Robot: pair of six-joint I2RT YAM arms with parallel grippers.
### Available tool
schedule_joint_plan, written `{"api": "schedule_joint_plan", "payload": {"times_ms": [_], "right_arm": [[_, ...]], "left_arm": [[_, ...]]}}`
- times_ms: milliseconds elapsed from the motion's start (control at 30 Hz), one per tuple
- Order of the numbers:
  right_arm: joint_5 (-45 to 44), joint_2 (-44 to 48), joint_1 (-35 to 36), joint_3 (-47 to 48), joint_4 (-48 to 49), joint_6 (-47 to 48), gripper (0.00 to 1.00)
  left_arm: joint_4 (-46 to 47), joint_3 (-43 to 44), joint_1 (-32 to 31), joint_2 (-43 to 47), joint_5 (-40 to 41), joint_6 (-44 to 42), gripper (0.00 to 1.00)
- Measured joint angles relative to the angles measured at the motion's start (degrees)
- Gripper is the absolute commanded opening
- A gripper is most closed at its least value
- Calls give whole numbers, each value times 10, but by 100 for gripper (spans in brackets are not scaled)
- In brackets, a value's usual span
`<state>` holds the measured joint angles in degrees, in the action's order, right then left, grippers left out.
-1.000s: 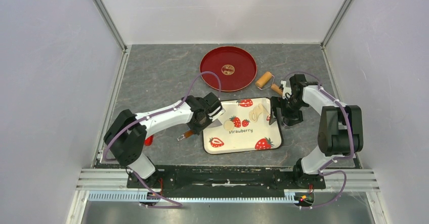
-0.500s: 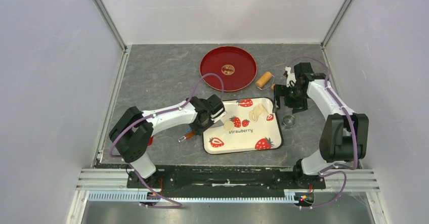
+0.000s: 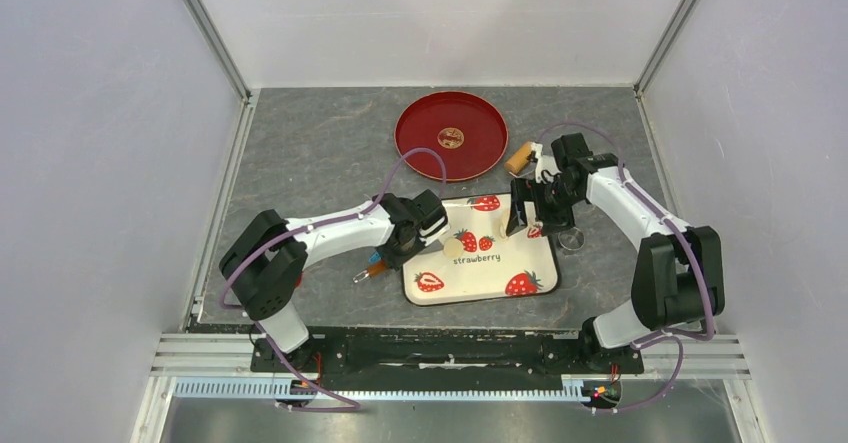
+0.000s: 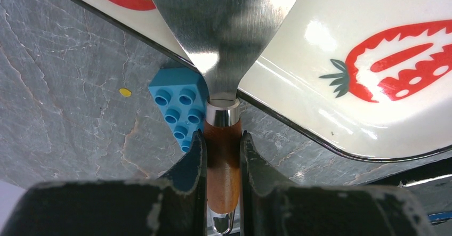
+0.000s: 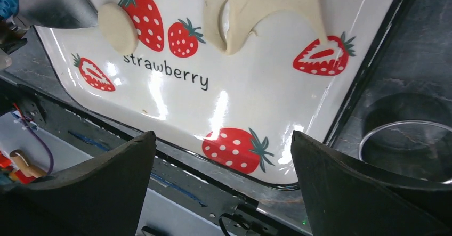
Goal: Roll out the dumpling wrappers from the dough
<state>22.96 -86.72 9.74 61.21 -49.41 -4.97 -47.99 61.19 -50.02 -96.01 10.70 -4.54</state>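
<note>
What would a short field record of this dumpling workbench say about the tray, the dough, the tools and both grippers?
Tray: cream strawberry-printed tray
Dough: small round pale disc and ragged pale scrap, both on tray
Left gripper: shut on wooden-handled steel spatula, blade over tray rim
Right gripper: open, empty, above tray
Beside tray: small metal ring cutter

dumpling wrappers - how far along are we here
Done: one round dumpling wrapper lies cut on the strawberry tray, beside the leftover dough. In hand: the left gripper clamps a spatula, blade on the tray near that wrapper; the right gripper hangs open over the tray. Left: the red plate holds no wrappers, and the dough likely needs more rolling and cutting.
</note>
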Motion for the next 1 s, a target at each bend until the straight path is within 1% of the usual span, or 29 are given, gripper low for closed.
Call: {"api": "schedule_joint_plan", "payload": {"times_ms": [133,267,600,800,1000], "right_arm": [[4,-1,2,-22,12,-14,98],[-26,-9,2,-33,15,-17,98],[-99,-26,-20,-33,18,-11,98],[-108,-60,-21,-33,27,-5,98],[-130,-64,-21,-15,16,-3,98]], "left_arm": [[0,0,-5,0,2,0,2],[-2,1,-12,0,1,0,2],[-12,11,-25,0,-4,0,2],[-24,24,-28,-1,-4,0,2],[-29,33,-28,-17,-8,0,2]]}}
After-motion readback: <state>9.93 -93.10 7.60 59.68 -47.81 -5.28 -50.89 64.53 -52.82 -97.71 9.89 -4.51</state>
